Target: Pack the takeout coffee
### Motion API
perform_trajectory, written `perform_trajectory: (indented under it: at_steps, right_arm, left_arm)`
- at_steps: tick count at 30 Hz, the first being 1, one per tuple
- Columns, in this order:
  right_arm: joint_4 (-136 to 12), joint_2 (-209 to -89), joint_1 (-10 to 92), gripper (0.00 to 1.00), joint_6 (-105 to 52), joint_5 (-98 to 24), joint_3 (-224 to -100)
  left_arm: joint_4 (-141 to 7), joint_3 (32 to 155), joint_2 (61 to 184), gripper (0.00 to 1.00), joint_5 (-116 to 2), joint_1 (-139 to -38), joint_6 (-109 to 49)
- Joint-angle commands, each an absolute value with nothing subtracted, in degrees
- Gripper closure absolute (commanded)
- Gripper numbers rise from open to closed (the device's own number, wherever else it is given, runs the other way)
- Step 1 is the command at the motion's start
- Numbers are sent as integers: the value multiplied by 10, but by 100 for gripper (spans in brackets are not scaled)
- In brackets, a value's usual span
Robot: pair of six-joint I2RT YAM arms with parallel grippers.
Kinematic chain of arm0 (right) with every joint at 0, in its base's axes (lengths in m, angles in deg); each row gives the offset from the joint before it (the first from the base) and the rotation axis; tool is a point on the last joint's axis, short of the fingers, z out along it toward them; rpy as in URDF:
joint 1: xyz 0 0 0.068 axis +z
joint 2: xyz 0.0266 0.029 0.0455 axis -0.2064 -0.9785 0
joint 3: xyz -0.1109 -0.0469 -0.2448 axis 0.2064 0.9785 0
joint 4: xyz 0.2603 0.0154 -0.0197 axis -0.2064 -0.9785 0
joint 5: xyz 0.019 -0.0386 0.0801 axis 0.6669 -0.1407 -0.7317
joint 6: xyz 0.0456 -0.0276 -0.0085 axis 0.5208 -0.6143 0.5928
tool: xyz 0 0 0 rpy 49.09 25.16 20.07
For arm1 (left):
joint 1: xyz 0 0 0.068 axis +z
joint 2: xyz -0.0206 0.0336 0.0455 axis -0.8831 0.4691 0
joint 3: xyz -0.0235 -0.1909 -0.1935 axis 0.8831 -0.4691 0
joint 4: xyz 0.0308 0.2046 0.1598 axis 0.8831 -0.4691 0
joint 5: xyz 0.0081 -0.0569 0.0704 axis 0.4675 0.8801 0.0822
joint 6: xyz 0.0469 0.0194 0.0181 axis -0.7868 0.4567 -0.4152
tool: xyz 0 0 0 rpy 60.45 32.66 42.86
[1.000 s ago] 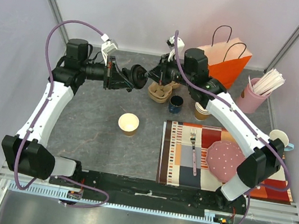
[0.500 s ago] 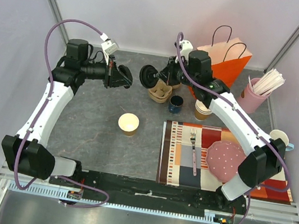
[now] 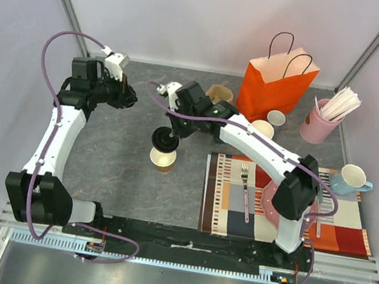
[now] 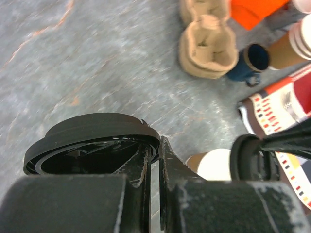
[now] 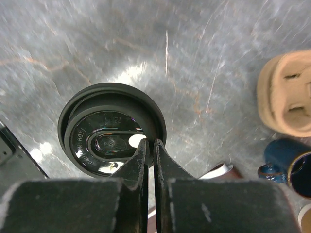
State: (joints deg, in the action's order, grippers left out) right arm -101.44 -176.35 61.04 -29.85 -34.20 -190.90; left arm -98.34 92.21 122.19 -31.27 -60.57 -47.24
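Where both arms met a second ago beside the pulp cup carrier [image 4: 209, 46], behind the striped placemat [image 3: 225, 212], they have now parted. The right jaws, pinching the rim of a black lid [image 5: 97, 121], have swung forward and hold it at the far rim of the open kraft paper cup [image 3: 163, 161]. That cup stands on the surface just left of the placemat, still uncovered; whether lid and cup touch I cannot tell. The left jaws, pinching a second black lid [image 4: 87, 141], have drawn back well left of the placemat.
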Motion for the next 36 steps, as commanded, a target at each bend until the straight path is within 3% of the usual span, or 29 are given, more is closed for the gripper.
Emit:
perform_trajectory:
  at_steps: [1, 36]
  right_arm:
    - [-1086, -1794, 626, 100, -329, -302, -1947]
    - [-1178, -1926, 678, 100, -371, -238, -2084]
  left_arm:
    - [-976, 903, 1204, 98, -366, -558, -503]
    - [-967, 880, 1196, 98, -321, -534, -508]
